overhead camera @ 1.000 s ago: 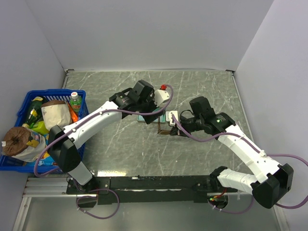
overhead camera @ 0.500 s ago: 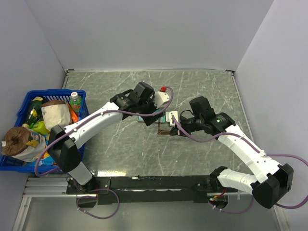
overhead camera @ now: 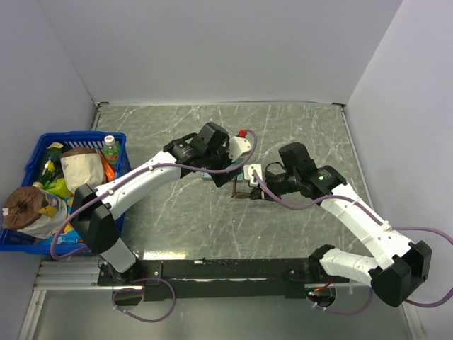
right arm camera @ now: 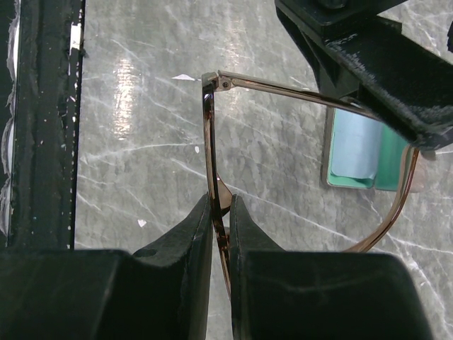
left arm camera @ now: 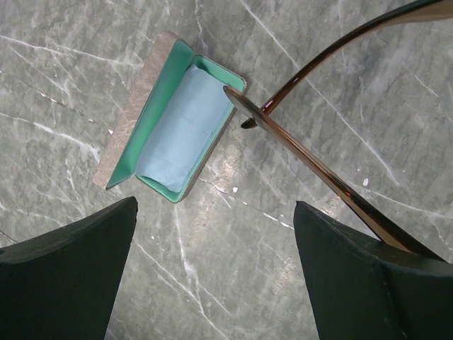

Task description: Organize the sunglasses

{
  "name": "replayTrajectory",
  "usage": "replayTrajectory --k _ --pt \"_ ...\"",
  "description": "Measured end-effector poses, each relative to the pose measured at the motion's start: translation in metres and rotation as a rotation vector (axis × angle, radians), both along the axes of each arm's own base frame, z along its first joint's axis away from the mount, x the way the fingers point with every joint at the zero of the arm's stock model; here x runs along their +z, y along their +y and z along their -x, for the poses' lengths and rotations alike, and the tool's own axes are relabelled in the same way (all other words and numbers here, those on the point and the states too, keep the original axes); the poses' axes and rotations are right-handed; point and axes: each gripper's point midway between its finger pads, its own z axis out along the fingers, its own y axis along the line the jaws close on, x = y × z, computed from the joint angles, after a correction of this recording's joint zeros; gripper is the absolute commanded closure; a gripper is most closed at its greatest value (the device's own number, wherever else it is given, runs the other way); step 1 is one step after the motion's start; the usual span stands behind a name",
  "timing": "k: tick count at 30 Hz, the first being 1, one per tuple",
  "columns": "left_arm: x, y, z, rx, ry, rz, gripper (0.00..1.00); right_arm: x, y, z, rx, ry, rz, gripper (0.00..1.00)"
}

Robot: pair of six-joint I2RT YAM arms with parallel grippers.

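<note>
pinches one sunglasses (right arm camera: 209,142) front rim in right gripper (right arm camera: 221,205), temples aimed at one open case (left arm camera: 133,113); leaves left gripper (left arm camera: 216,212) gaping.

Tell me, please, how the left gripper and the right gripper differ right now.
The left gripper stands wide open; the right gripper is shut on the sunglasses. The left gripper holds nothing, facing the open case; the right gripper pinches the thin brown frame. Both have black fingers.
</note>
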Motion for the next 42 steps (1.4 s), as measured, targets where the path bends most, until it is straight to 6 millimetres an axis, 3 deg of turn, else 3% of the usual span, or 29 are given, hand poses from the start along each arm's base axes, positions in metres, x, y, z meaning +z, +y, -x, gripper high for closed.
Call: replayTrajectory --k 21,27,33,42 --pt "-0.006 -0.011 0.016 -0.050 0.030 -0.016 0.04 -0.006 -0.002 0.006 0.015 0.021 0.011 1.00" --pt "0.000 -0.011 0.009 -0.026 -0.005 -0.019 0.04 -0.005 -0.001 0.009 0.032 0.028 0.005 1.00" --pt "0.008 0.000 -0.006 0.032 -0.031 0.002 0.04 -0.001 0.002 0.016 0.074 0.031 -0.023 1.00" --pt "0.050 0.039 -0.030 0.144 -0.104 0.090 0.04 0.009 0.002 0.030 0.118 0.090 -0.090 1.00"
